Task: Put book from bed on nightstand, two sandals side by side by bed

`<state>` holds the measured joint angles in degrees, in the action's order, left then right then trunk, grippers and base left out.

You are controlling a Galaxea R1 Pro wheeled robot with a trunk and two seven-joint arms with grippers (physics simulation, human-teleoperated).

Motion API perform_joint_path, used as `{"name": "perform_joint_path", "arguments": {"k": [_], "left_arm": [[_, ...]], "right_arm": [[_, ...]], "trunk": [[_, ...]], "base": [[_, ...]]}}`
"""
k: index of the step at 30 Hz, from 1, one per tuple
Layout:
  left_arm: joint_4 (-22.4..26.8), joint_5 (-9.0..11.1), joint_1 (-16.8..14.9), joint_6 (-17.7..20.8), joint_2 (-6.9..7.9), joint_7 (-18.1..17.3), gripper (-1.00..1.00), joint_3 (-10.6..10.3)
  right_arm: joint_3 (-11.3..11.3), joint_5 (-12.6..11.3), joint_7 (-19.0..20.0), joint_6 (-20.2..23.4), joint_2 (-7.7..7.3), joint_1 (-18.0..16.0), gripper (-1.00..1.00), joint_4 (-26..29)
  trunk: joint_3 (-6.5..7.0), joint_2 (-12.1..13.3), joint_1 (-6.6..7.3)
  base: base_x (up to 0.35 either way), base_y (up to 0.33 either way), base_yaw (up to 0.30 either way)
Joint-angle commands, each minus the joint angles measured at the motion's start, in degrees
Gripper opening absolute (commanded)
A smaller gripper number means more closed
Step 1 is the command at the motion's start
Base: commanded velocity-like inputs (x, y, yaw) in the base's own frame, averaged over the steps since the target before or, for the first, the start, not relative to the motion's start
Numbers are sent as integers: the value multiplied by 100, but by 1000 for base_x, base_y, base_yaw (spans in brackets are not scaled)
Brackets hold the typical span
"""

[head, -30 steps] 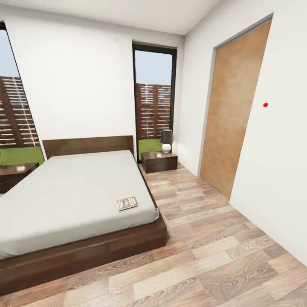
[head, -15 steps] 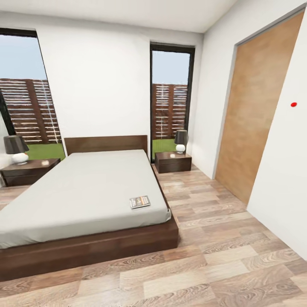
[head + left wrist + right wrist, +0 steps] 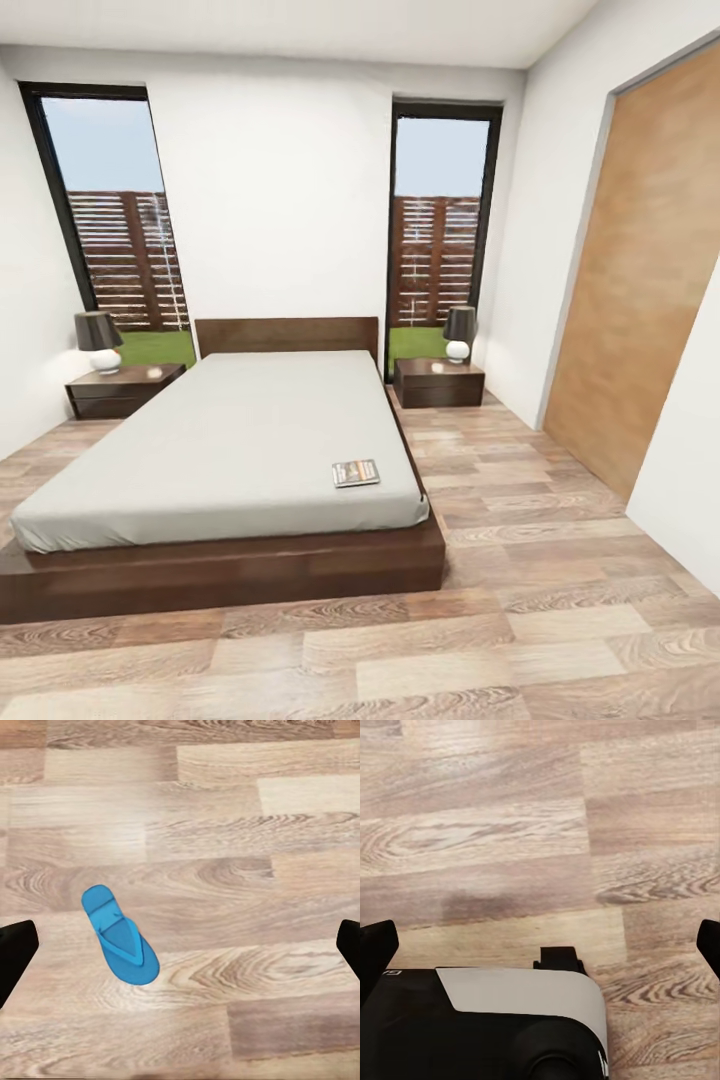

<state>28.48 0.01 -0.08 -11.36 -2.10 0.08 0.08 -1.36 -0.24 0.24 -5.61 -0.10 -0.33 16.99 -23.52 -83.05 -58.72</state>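
Paperback book [image 3: 356,473] flat on grey mattress near bed [image 3: 230,575] foot corner; thin, light, bendy, best pinched at an overhanging edge. One blue sandal [image 3: 119,935] on plank floor. Both grippers spread wide, holding nothing.

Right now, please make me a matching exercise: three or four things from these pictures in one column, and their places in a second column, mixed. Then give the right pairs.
Things:
1. thin dark paperback book
2. bright blue flat sandal
3. dark-shaded lamp with a white round base
4. tall brown wooden door

Places:
A. lying on the wood-plank floor, seen in the left wrist view
B. standing on the low dark brown nightstand near the right window
C. set in the white wall on the right
D. lying on the pale grey mattress, near its front right corner

Pairs: 1-D, 2-A, 3-B, 4-C
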Motion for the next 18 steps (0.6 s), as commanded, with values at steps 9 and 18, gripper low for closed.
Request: {"name": "perform_joint_path", "arguments": {"k": [9,18], "left_arm": [[3,1,-1,-15,0,1,100,1],[2,0,-1,-16,-1,1,100,1]], "right_arm": [[-13,-3,3,-19,1,-2,100,-3],[-13,-3,3,-19,1,-2,100,-3]], "trunk": [[-5,-3,-1],[-5,-3,-1]], "base": [[82,-1,237],[53,0,230]]}}
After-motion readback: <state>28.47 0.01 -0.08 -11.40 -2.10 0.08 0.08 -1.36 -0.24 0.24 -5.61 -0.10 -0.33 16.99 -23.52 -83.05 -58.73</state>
